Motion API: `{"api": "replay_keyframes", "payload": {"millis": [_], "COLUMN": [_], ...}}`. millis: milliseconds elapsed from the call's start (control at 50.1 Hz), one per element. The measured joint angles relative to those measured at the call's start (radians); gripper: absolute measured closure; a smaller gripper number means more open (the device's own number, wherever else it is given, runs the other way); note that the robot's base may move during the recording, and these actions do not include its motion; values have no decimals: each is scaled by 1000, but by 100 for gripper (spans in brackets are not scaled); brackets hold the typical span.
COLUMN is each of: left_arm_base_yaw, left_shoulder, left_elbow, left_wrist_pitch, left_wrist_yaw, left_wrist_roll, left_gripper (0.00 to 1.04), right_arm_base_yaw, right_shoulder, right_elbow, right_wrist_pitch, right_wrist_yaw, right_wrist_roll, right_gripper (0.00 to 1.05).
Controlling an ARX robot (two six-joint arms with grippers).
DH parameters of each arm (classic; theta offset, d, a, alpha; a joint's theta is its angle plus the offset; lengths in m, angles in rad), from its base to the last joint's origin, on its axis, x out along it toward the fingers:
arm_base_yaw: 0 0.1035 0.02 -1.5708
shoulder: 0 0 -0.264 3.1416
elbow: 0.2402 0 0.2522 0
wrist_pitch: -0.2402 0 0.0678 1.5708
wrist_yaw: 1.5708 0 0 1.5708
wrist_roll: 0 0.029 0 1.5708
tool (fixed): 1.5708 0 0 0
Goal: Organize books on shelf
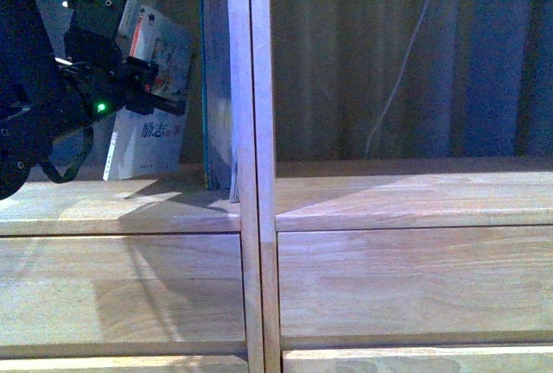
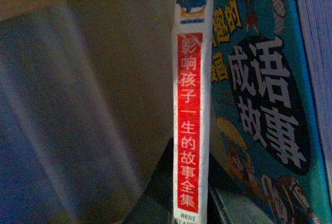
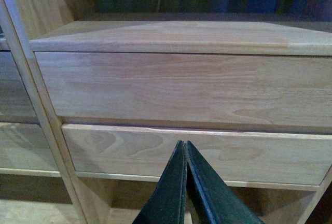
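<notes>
- The right gripper [image 3: 185,182] is nearest. Its two dark fingers are pressed flat together with nothing between them, and they point at the light-wood drawer fronts [image 3: 181,86] of the shelf [image 1: 259,218].
- In the front view the drawer fronts fill the lower half of the frame, on both sides of the central upright.
- The left gripper [image 1: 160,88] comes in from the upper left of the frame, with a green light lit on the black arm. Its jaws are narrowed onto the thin paperback [image 1: 143,144]; the wrist view shows dark fingers [image 2: 155,198] flanking the white-and-red spine.
- The paperback sits in the left compartment. It is tilted, with its top leaning toward the centre of the frame and its bottom edge down at the shelf board.
- Just beside it — closer to the centre — the teal book [image 1: 216,97] stands upright against the central divider.
- Farthest back, a white cable [image 1: 402,62] hangs behind the open right compartment, in the upper right of the frame.
</notes>
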Motion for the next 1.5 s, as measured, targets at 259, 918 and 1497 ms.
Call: {"api": "replay_keyframes", "payload": {"millis": [259, 918, 1497], "left_arm_base_yaw": [-10, -43, -50], "left_shoulder": [26, 90, 89], "left_elbow": [0, 82, 84], "left_wrist_pitch": [12, 0, -19], "left_wrist_yaw": [-14, -46, -82], "left_wrist_roll": [0, -3, -15], "left_gripper": [98, 98, 26], "right_arm_base_yaw": [0, 0, 0], "right_shoulder": [-52, -55, -55], "right_elbow": [0, 0, 0], "right_wrist_pitch": [-49, -50, -50], "right_wrist_yaw": [0, 0, 0], "right_wrist_roll": [-2, -2, -2], "right_gripper": [89, 7, 7]}}
